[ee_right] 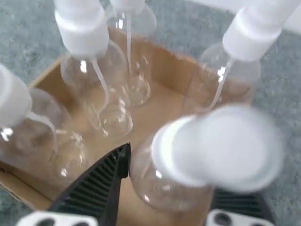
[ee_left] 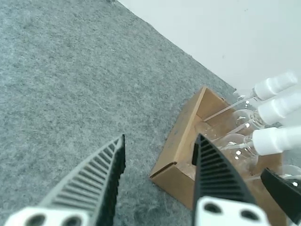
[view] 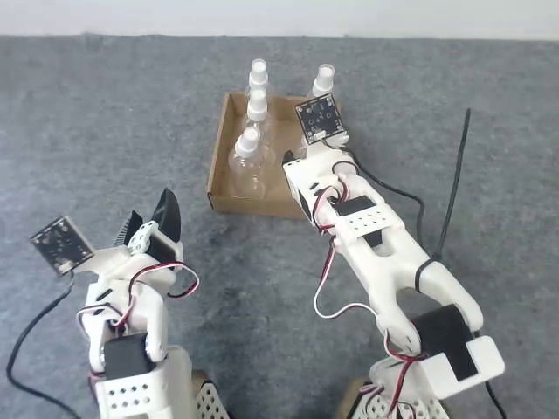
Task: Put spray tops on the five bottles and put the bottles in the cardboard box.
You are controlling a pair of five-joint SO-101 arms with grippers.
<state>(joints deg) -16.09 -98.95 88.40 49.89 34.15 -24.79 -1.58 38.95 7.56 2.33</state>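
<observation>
The cardboard box (view: 218,157) sits at the far middle of the grey mat. Several clear bottles with white spray tops stand in it, such as one bottle (view: 249,148) near the front and another (view: 324,83) at the back right. My right gripper (ee_right: 171,174) hangs over the box's right side, open around a capped bottle (ee_right: 221,146) that stands upright inside the box (ee_right: 169,66). Other bottles (ee_right: 84,33) stand around it. My left gripper (view: 153,223) is open over the mat in front of and left of the box (ee_left: 181,141), with nothing between its fingers (ee_left: 103,179).
A black cable (view: 454,175) runs over the mat to the right of the right arm. A pale wall (view: 279,17) borders the mat behind the box. Bare mat lies to the left and in front of the box.
</observation>
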